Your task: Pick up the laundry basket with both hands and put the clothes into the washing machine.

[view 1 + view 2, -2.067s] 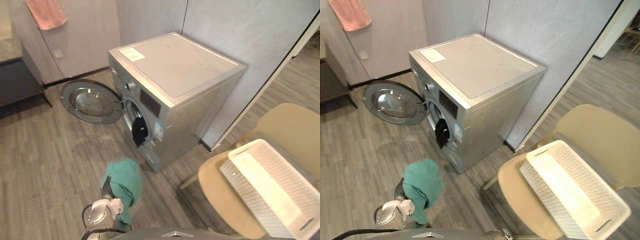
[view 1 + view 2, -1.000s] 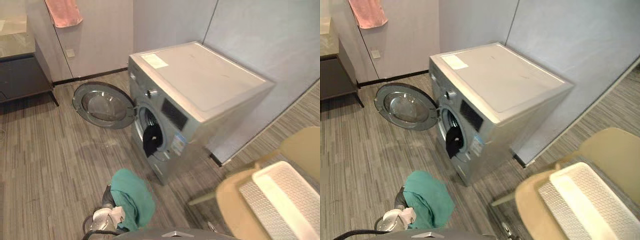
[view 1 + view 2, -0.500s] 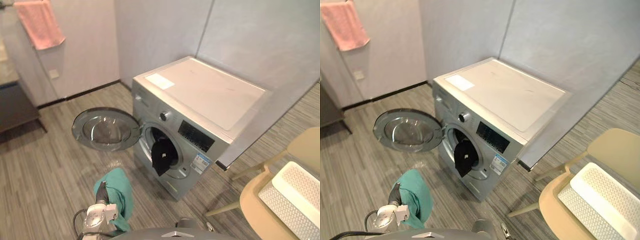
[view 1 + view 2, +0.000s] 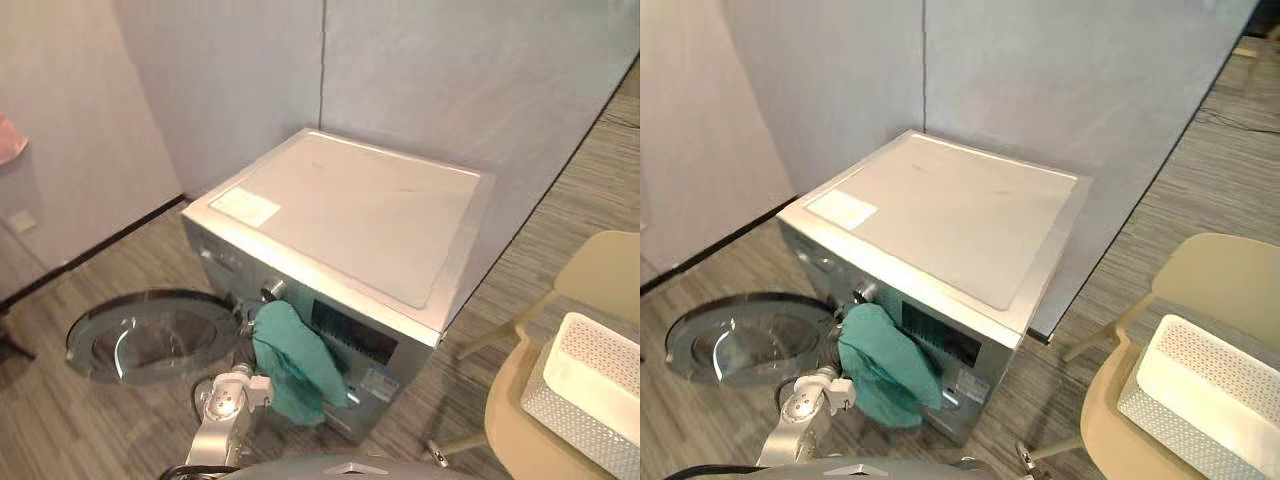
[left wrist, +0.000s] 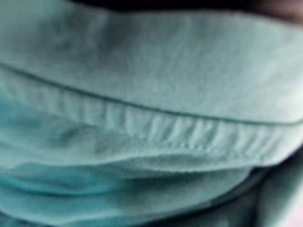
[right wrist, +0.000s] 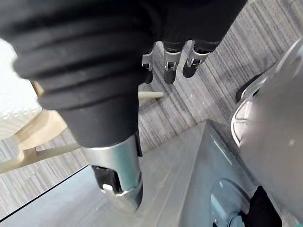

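The crumpled teal cloth point(image 4: 295, 365) has moved forward from in front of the machine to the drum mouth of the silver-grey front-loading washing machine point(image 4: 350, 215), so this garment looks nearly loaded. The left arm point(image 4: 228, 405) reaches forward under it. The left hand is closed on the fabric and holds it up. The right hand point(image 6: 170, 59) hangs relaxed, holding nothing.

right hand point(image 6: 90, 66) dark ribbed cover, silver dark-tipped fingers point(image 6: 169, 65); silver-grey left arm point(image 4: 222, 428)

Pale grey walls point(image 4: 450, 70) face me, a seam between panels; striped grey floor point(image 4: 590, 190); a tan chair point(image 4: 600, 275) on my right.
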Motion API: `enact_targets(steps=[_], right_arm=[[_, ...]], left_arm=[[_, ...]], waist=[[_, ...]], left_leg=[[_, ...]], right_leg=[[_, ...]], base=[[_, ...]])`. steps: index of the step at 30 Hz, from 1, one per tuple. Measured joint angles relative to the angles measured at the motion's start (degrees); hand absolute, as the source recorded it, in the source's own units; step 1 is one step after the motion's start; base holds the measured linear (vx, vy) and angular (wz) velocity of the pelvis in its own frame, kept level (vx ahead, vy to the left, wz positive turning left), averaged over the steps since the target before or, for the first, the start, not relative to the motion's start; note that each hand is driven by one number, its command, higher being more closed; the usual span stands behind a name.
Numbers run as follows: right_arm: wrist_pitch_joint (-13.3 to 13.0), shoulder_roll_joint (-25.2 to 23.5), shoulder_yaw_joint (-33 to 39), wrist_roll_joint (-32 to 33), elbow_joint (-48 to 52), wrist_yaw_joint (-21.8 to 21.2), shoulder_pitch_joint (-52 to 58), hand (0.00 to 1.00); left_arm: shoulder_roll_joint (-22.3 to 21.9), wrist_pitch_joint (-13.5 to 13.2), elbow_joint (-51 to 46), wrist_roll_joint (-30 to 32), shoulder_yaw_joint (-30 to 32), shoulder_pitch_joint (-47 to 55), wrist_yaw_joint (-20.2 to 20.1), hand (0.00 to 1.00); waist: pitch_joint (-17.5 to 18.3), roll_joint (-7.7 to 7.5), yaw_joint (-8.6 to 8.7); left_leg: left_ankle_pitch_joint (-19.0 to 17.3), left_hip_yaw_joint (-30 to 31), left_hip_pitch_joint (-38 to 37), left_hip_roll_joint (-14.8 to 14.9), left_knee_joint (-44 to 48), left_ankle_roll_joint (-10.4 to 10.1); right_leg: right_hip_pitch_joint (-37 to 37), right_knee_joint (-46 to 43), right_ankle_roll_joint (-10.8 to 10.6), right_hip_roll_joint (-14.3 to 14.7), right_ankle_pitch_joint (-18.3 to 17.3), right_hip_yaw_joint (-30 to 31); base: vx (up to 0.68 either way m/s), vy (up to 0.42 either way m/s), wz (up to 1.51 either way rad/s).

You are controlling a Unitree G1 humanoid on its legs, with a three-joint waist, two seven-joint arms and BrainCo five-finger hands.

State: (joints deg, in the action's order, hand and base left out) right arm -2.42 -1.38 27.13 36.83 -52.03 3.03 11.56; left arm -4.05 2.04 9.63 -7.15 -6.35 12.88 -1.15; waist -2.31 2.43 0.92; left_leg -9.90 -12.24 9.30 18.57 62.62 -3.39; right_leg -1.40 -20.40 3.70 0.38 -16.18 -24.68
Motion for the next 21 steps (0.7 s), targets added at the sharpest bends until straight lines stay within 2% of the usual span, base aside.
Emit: enact_targets(steps=[1, 2, 3, 5, 6, 7, 8, 9, 10, 11, 12, 13, 15, 16, 18, 21], right_arm=[[-0.04, 0.19, -1.15, -0.01, 0.4, 0.12, -0.23, 0.0], [-0.09, 0.42, -2.26, -0.02, 0.69, 0.13, -0.46, 0.0], [-0.2, 0.6, -4.06, -0.02, 1.43, 0.06, -1.25, 0.0], [-0.48, 0.58, -6.92, -0.04, 2.28, -0.34, -2.42, 0.0], [-0.47, 0.57, -7.38, -0.05, 2.23, -0.51, -2.58, 0.0], [-0.46, 0.57, -7.62, -0.3, 1.98, -1.09, -2.55, 0.0], [-0.52, 0.72, -7.57, -0.77, 1.96, -1.35, -2.47, 0.0], [-0.46, 0.62, -7.56, -0.84, 1.85, -1.38, -2.4, 0.0], [-0.2, -0.18, -7.31, -1.18, 1.67, -1.57, -1.18, 0.0], [-0.07, -1.57, -6.56, -1.22, 1.53, -1.67, -0.38, 0.0], [0.07, -2.06, -6.41, -1.16, 1.2, -1.69, -0.2, 0.0], [0.39, -2.12, -6.3, -1.26, -0.03, -1.92, -0.17, 0.0], [0.3, -2.38, -4.94, -1.27, -0.72, -3.03, 0.75, 0.0], [0.35, -2.38, -4.83, -1.28, -0.71, -3.15, 1.04, 0.0], [0.78, -2.41, -3.25, -2.72, -0.95, -3.7, 2.56, 0.0], [1.72, -2.31, -2.78, -3.9, -0.99, -3.72, 4.36, 0.0]], left_arm=[[-0.01, -0.01, 0.0, 0.0, 0.52, 0.51, 0.03, 1.0], [-0.01, -0.01, -0.04, 0.0, 0.87, 0.88, 0.06, 1.0], [-0.04, -0.01, -0.05, 0.02, 1.74, 1.65, 0.33, 1.0], [0.03, 0.0, -0.03, 0.09, 2.55, 3.24, 0.66, 1.0], [0.09, 0.0, 0.05, 0.1, 2.25, 3.92, 0.63, 1.0], [0.11, 0.0, 0.25, 0.09, 1.7, 5.02, 0.64, 1.0], [0.04, 0.04, 0.53, 0.09, 1.94, 5.13, 0.71, 1.0], [0.02, 0.05, 0.64, 0.11, 2.03, 5.05, 0.71, 1.0], [0.07, 0.05, 0.64, 0.1, 2.99, 4.43, 0.95, 1.0], [0.33, 0.04, 0.65, 0.12, 3.41, 3.54, 0.94, 1.0], [0.49, 0.04, 0.64, 0.15, 3.43, 3.37, 0.93, 1.0], [0.9, 0.05, 0.65, 0.3, 3.23, 3.39, 0.77, 1.0], [1.12, 0.04, 0.22, 0.58, 2.62, 3.3, 0.69, 1.0], [1.21, 0.04, 0.12, 0.58, 2.4, 3.21, 0.68, 1.0], [1.85, -0.01, 0.1, 0.65, 0.65, 1.8, 0.3, 1.0], [2.32, -0.03, 0.19, 0.81, -0.36, 1.15, -0.44, 1.0]], waist=[[-0.02, -0.08, -0.26], [0.01, -0.14, -0.51], [-0.06, -0.33, -1.16], [-0.68, -1.4, -1.45], [-0.73, -1.68, -1.57], [-0.39, -2.03, -1.88], [0.33, -1.3, -2.0], [0.49, -1.54, -1.8], [1.0, -2.79, -0.84], [1.09, -4.7, -0.49], [1.26, -5.4, -0.53], [1.56, -6.04, -0.6], [1.48, -5.84, -0.4], [1.48, -5.85, -0.4], [1.47, -5.92, -0.92], [1.24, -5.9, -0.72]], left_leg=[[-1.31, 0.62, 1.32, -0.08, -3.54, 1.35], [-2.17, 1.27, 1.94, -0.09, -6.34, 1.81], [-3.25, 3.03, 2.03, 0.07, -12.82, 2.62], [-3.31, 9.15, 0.38, -0.64, -25.94, 2.89], [-3.05, 11.71, -0.29, -1.25, -29.03, 2.78], [-1.43, 16.18, -1.62, -2.56, -33.93, 2.14], [2.73, 18.75, -2.07, -3.22, -37.59, -2.33], [2.06, 18.59, -2.54, -3.51, -37.95, -3.41], [0.17, 16.87, -3.28, -4.69, -39.38, -6.08], [-0.58, 15.35, -3.59, -6.43, -40.77, -6.08], [-0.65, 14.61, -3.79, -7.13, -41.21, -5.95], [-0.73, 12.98, -4.43, -7.96, -41.92, -5.81], [-1.52, 10.45, -5.15, -8.91, -41.91, -4.41], [-1.8, 10.3, -5.22, -9.15, -41.92, -4.04], [-3.91, 6.12, -3.8, -10.02, -41.11, -2.37], [-5.67, 2.63, -1.26, -9.23, -38.69, -2.11]], right_leg=[[-0.86, 1.59, -0.57, -0.02, 0.8, 2.17], [-0.97, 2.3, -0.92, -0.11, 1.33, 3.54], [-1.03, 3.54, -1.61, -0.3, 2.28, 6.57], [-1.01, 3.93, -2.89, -1.64, 3.2, 11.73], [-0.88, 3.84, -3.41, -2.32, 3.49, 12.88], [-0.28, 3.72, -4.84, -3.36, 3.79, 15.33], [-0.18, 3.62, -8.44, -4.05, 3.57, 17.21], [-0.11, 3.64, -8.76, -4.38, 3.62, 17.65], [0.25, 4.19, -9.91, -6.39, 4.41, 17.87], [0.13, 5.24, -10.45, -8.46, 5.96, 17.84], [0.05, 5.91, -10.46, -9.2, 7.05, 17.9], [-0.13, 6.96, -10.39, -10.09, 9.97, 18.0], [-0.29, 8.08, -10.72, -11.4, 13.38, 18.06], [-0.24, 8.19, -10.76, -11.68, 13.58, 18.13], [2.29, 8.97, -11.48, -13.18, 14.25, 20.88], [5.57, 11.05, -11.83, -13.05, 15.61, 22.86]], base=[[0.2, 0.139, -0.81], [0.19, 0.191, -1.1], [0.2, 0.238, -1.34], [0.23, 0.317, -1.26], [0.18, 0.36, -0.95], [0.2, 0.486, -0.94], [0.16, 0.413, -0.77], [0.16, 0.432, -0.28], [0.09, 0.365, 0.15], [0.1, 0.449, 0.17], [0.06, 0.427, 0.02], [0.02, 0.381, -0.14], [-0.03, 0.358, -0.21], [-0.09, 0.246, -0.31], [-0.22, 0.202, -0.59], [-0.19, 0.062, -0.79]])
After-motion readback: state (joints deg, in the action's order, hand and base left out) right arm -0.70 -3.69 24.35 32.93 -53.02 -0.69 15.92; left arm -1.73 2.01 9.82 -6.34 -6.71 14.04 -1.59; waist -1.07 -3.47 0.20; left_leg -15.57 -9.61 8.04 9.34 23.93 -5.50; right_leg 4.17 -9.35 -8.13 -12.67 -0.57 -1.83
